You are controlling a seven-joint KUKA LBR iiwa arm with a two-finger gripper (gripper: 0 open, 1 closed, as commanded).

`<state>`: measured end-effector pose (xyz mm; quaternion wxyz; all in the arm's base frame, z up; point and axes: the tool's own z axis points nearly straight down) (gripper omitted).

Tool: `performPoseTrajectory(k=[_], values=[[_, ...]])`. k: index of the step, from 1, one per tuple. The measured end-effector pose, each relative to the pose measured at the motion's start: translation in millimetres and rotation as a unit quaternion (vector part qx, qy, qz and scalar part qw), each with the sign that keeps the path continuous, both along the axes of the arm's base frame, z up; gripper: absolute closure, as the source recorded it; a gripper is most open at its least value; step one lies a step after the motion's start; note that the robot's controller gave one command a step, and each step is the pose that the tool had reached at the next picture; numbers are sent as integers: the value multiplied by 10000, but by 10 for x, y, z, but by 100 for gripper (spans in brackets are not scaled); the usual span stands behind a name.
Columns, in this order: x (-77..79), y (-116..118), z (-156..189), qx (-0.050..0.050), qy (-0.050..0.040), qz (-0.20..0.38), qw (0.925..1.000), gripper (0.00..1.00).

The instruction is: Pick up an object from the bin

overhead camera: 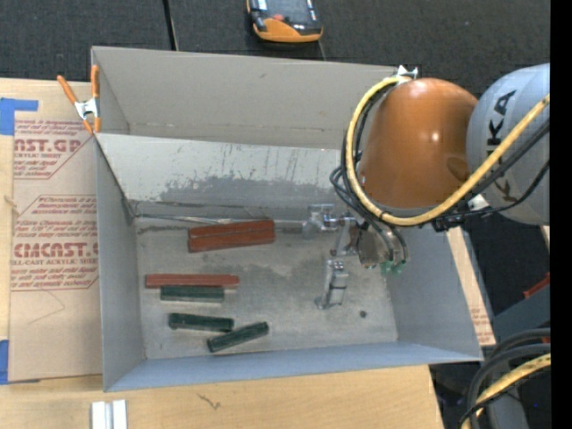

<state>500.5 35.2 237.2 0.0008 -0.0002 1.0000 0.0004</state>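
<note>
My gripper (pixel 328 256) hangs low over the bin floor right of centre, below the arm's orange cover. It is open: one metal finger (pixel 320 219) points towards the back and the other (pixel 335 286) towards the front, with only bare floor between them. The nearest thing is a red-brown rectangular block (pixel 231 236), lying flat to the gripper's left and apart from it. Further left lies a thin reddish strip (pixel 191 281) with a dark green bar (pixel 191 294) tight against its front side.
Two more dark green bars lie near the front wall, one (pixel 201 323) left and one (pixel 238 336) slightly tilted beside it. The arm and its cables cover the bin's right part. The back slope of the bin is scuffed.
</note>
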Motion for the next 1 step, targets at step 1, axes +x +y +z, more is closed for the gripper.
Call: performPoseTrajectory(k=[1], values=[[279, 479, -716, 4, -31, 133, 9999, 0]])
